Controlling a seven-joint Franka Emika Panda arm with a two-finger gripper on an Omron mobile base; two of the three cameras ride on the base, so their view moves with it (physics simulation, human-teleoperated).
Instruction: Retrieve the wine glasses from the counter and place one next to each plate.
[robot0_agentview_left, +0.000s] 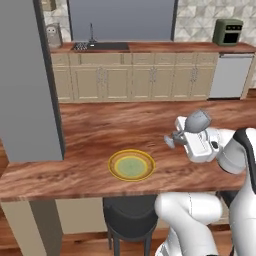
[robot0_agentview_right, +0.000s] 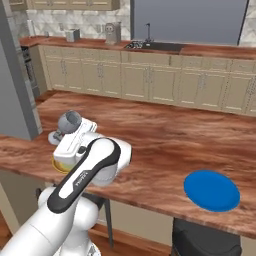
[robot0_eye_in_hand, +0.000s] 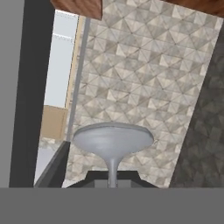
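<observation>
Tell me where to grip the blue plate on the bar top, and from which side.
Probably by the rim. The blue plate lies flat on the wooden bar top, so no side face rises to pinch. Its near edge sits close to the bar's front edge, so come in low from that front side, one finger over the rim and one under. The gripper is shut on a wine glass.

Bar top (robot0_agentview_left: 90, 130): long reddish wood-grain surface directly before me.
Stool (robot0_agentview_left: 131, 220): dark round seat, tucked under my side of the bar top.
Sink (robot0_agentview_left: 100, 46): dark basin with faucet, set in the far worktop.
Toaster oven (robot0_agentview_left: 228, 32): green, at the worktop's right end.
Dishwasher (robot0_agentview_left: 229, 76): pale grey front, below the toaster oven.
Toaster (robot0_agentview_right: 73, 35): small, grey, left of the sink.
</observation>
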